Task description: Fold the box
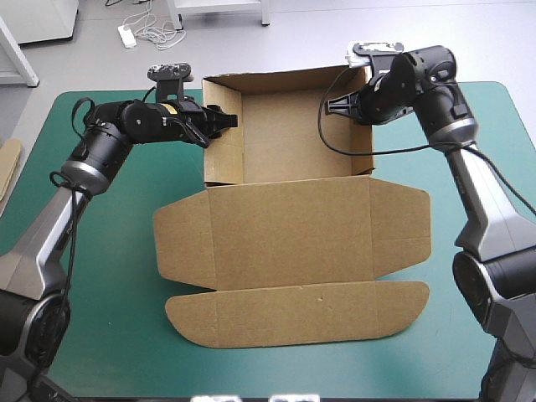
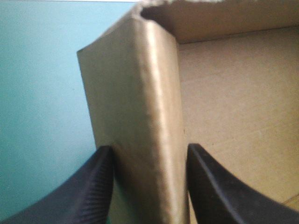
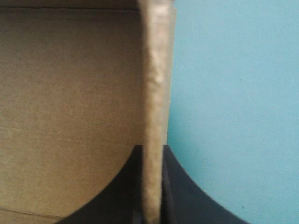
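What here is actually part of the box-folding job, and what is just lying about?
In the job: the box; left gripper and right gripper, one on each side wall.
Lying about: spare board at the table's left edge.

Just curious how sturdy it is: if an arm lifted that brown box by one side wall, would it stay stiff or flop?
The box is thin board, so probably light. Its flat lid would likely droop at the creases. The left wall, seemingly doubled, should stay stiffer.
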Action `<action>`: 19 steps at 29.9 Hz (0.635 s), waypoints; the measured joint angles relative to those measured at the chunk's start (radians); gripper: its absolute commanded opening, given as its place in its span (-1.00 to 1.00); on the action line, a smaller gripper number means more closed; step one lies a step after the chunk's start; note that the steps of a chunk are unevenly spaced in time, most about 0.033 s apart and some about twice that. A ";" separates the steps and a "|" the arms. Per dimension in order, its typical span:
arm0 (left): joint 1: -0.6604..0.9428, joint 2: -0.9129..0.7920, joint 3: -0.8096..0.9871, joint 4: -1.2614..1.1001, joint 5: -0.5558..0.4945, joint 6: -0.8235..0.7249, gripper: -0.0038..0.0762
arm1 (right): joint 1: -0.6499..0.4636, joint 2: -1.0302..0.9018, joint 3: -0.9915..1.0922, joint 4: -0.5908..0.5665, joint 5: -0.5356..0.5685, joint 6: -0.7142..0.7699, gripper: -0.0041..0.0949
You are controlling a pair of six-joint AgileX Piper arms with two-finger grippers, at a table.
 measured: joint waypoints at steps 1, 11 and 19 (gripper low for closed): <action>0.000 0.014 -0.021 0.026 0.025 -0.016 -0.49 | 0.009 0.014 0.000 -0.010 0.000 0.017 -0.93; 0.000 0.179 -0.243 0.246 0.242 -0.116 -0.92 | 0.053 0.087 0.000 -0.065 0.002 0.087 -0.92; 0.000 0.301 -0.275 0.272 0.342 -0.145 -0.93 | 0.055 0.184 0.000 -0.059 0.003 0.088 -0.92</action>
